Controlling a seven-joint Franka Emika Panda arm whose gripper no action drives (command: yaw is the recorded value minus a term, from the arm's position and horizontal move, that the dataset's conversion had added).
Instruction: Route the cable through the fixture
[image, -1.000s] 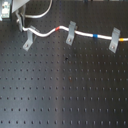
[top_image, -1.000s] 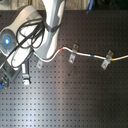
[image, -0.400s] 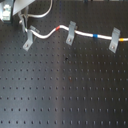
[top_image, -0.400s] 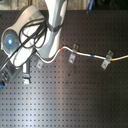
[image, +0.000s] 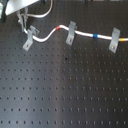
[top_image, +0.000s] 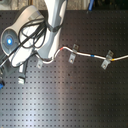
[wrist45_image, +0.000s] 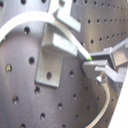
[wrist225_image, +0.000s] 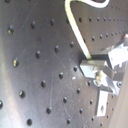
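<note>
A black board full of small holes is seen in both exterior views. Three little grey metal clips stand on it in a row near the board's far edge in the first exterior view.

The cable is a thin white cord. In the first exterior view it is laid along that row, and it passes through the middle clip and the other upright clip. A short red band is seen on the cable just beside the middle clip. A short blue band is seen between the two upright clips.

The fixture is the leaning clip at the end of the row, near the board's far corner at the first exterior view's left. The cable is curved up to it and touches it.

The gripper is held low just beside the fixture. In the first wrist view, a middle part of the cable is pinched between the fingertips, which are set close together. The fixture is right next to them there.

In the second exterior view the fixture is seen just beside the white robot arm.
</note>
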